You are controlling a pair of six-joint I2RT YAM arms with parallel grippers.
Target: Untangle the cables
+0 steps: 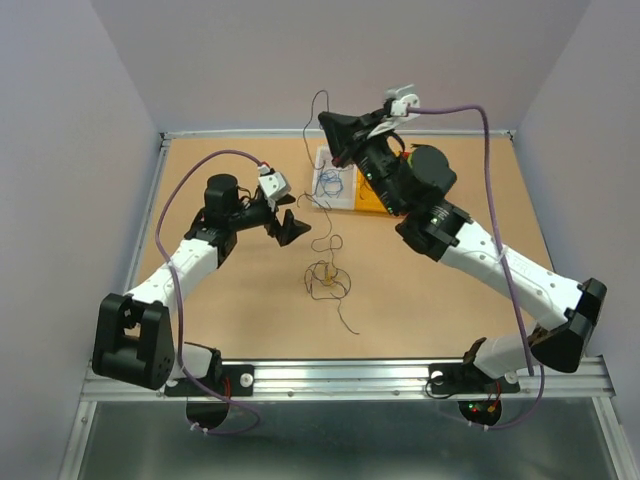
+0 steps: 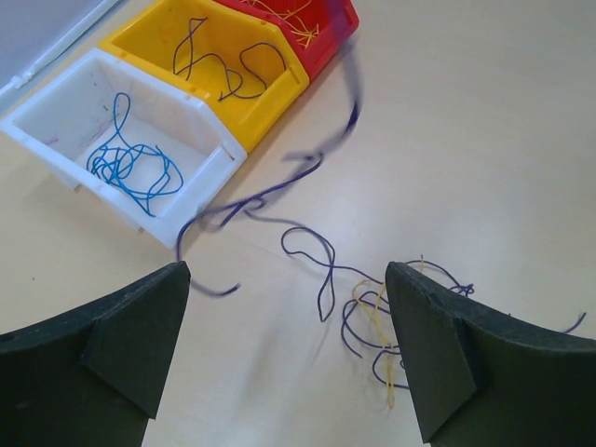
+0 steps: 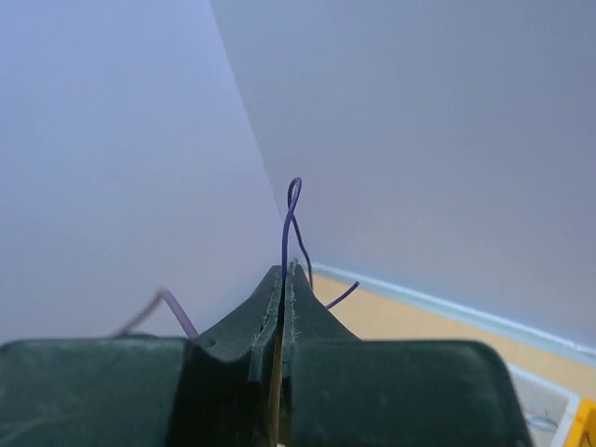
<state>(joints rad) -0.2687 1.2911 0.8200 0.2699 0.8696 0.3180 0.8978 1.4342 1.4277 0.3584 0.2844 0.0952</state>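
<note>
A small knot of thin dark and yellow cables (image 1: 326, 281) lies near the middle of a tan wooden desk (image 1: 450, 310). One dark strand (image 3: 290, 219) leads up from the knot and hangs clear of the desk. Its top is pinched in the right end effector (image 3: 284, 276), whose fingers are pressed together on it, high up near the back wall. The left end effector (image 2: 289, 272) hovers well above the desk, behind and left of the knot, fingers spread wide apart and holding nothing.

At the back of the desk three open bins stand in a row, touching. The white bin (image 2: 207, 191) holds blue cables (image 2: 130, 169), the yellow bin (image 2: 270, 116) holds black cables (image 2: 228, 76), and the red bin (image 2: 328, 42) holds yellow-orange strands (image 2: 291, 20). Seen from above, the right arm (image 1: 480, 255) covers the red bin and part of the yellow one.

Plain pale lavender-grey walls (image 1: 60, 120) close in the desk on three sides. A metal rail (image 1: 350, 376) runs along the near edge, and both arm bases sit on it. Purple hoses (image 1: 495, 200) loop over each arm.
</note>
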